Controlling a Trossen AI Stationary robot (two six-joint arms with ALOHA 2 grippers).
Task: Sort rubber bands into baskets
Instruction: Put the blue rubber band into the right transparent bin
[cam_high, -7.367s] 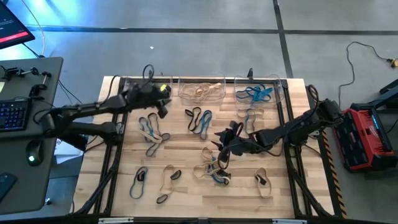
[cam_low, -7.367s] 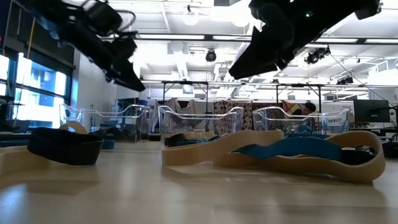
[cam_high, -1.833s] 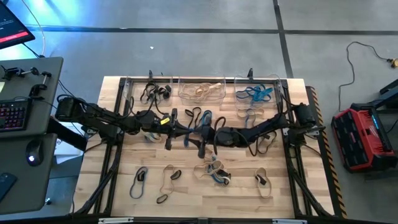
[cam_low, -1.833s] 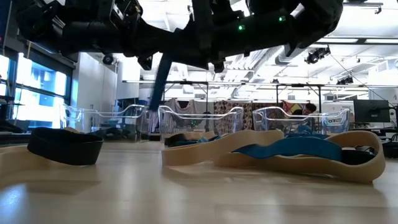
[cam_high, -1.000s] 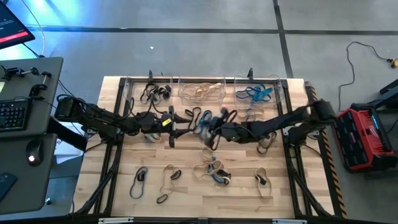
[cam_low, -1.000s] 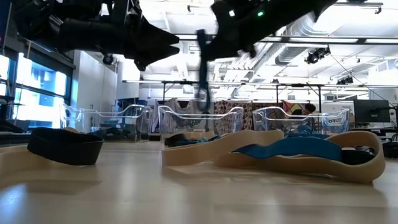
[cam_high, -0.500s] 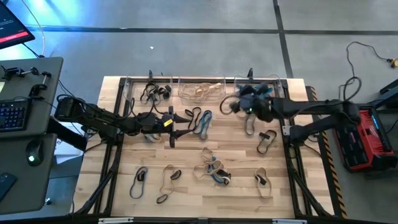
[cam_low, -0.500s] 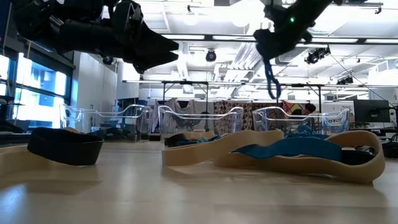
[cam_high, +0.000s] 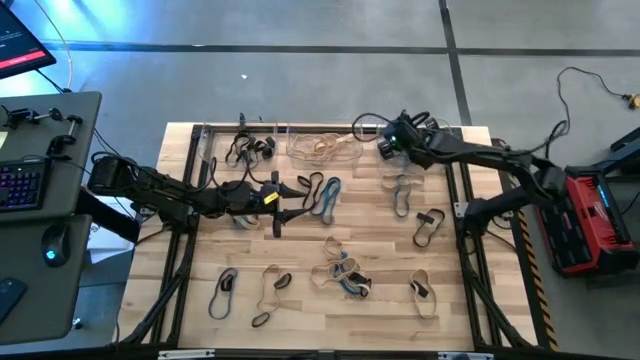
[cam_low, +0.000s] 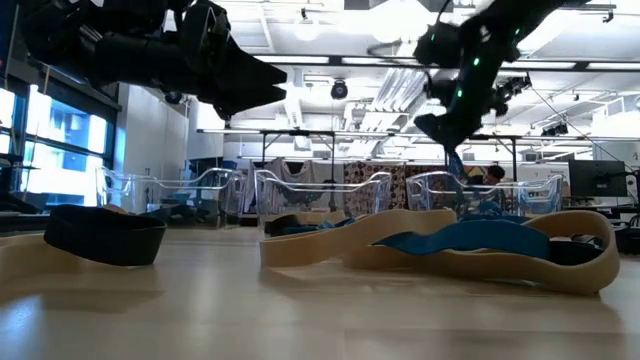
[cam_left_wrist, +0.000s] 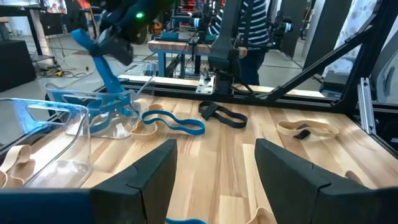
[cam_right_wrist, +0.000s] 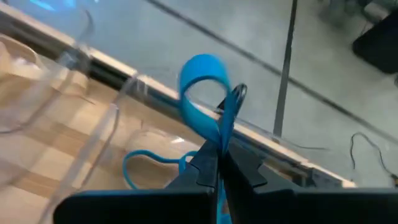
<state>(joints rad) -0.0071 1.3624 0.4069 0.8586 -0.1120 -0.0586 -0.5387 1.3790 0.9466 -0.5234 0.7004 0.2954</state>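
Note:
My right gripper (cam_high: 386, 146) hangs over the far right basket (cam_high: 440, 150), shut on a blue rubber band (cam_right_wrist: 200, 74). That clear basket holds other blue bands (cam_left_wrist: 106, 102). The middle basket (cam_high: 325, 147) holds tan bands and the left basket (cam_high: 245, 150) black ones. My left gripper (cam_high: 284, 206) hovers open and level above the table's middle left, with nothing between its fingers (cam_left_wrist: 143, 180). Loose black, tan and blue bands (cam_high: 320, 195) lie flat on the wood. My right gripper pinches the blue band between its two shut fingertips, on a stretch where both sides of the loop run together (cam_right_wrist: 225, 127). The fingers slant down toward the far edge. The band is lifted clear of the table, its free loop (cam_left_wrist: 99, 62) hanging slack toward the right basket.
Loose bands lie in clusters at the near middle (cam_high: 345, 275), near left (cam_high: 225, 290), near right (cam_high: 420, 292) and right of middle (cam_high: 428, 225). A desk with a keyboard (cam_high: 20, 185) stands left of the table, a red case (cam_high: 590, 215) on the floor to its right.
My right gripper has swung from the table's middle, beside my left gripper, toward the far right edge. It has shut on the blue band and has tipped and turned on the way. It now hangs over the right basket, and the band dangles below it.

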